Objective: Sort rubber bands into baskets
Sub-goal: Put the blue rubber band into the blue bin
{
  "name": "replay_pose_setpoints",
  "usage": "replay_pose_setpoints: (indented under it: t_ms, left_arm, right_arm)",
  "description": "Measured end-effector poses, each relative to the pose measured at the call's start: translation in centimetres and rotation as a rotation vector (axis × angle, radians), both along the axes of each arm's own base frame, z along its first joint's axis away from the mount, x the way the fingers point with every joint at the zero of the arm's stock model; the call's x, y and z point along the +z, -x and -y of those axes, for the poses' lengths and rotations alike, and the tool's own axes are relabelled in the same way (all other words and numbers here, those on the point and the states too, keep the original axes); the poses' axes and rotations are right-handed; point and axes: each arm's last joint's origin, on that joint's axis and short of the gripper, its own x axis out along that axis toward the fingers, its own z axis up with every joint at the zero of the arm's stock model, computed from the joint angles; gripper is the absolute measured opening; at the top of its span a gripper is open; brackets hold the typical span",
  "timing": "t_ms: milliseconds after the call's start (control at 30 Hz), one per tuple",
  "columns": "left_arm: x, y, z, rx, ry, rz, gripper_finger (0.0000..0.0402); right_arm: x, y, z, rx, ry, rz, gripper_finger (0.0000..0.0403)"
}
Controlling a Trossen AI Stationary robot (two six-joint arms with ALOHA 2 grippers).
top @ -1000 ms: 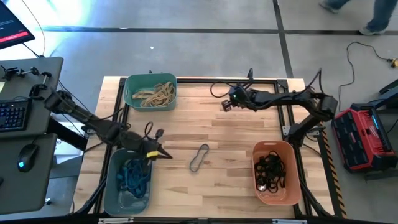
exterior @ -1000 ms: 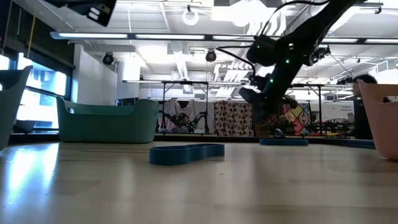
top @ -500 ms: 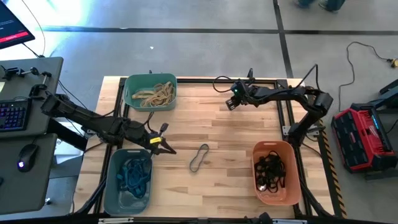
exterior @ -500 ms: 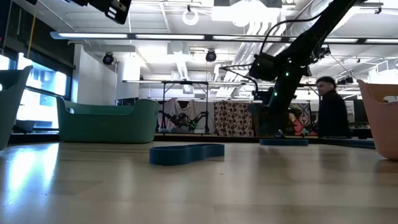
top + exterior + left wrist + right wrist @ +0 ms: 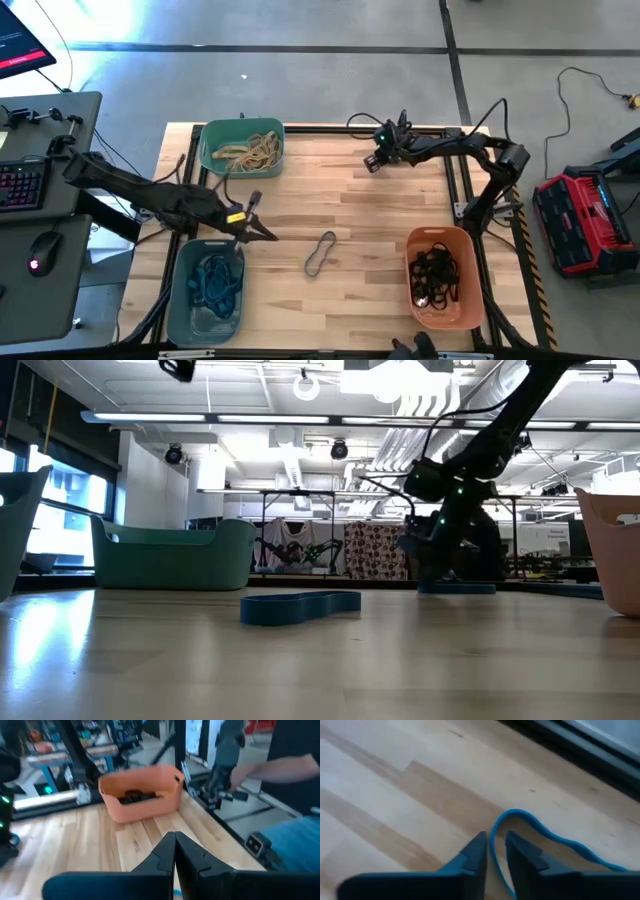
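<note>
Far back, right tool (image 5: 494, 851) low, fingers straddling blue rubber band (image 5: 540, 832).

Left gripper (image 5: 262, 232) closed, right gripper (image 5: 493, 851) slightly parted

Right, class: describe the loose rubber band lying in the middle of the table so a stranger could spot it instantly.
Start at the wooden table and find its open middle, between the grey-blue basket and the orange basket. The rubber band lies flat there, a grey loop pinched like a figure eight, the only band outside the baskets there.
</note>
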Motion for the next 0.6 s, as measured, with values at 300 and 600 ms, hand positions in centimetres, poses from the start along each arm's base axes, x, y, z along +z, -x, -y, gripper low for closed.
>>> replay_pose_setpoints:
  t_ms: [300,600]
  left_arm:
    - [2.4,3.0,-1.2,0.1,0.046,0.118,0.0]
    - [2.7,4.1,-1.6,0.137,0.03,0.115,0.0]
  right_arm:
    - [0.2,-0.5,-0.7,0.116,-0.069,0.056,0.0004]
    - [4.1,-2.8,-4.7,0.253,0.021,0.186,0.0001]
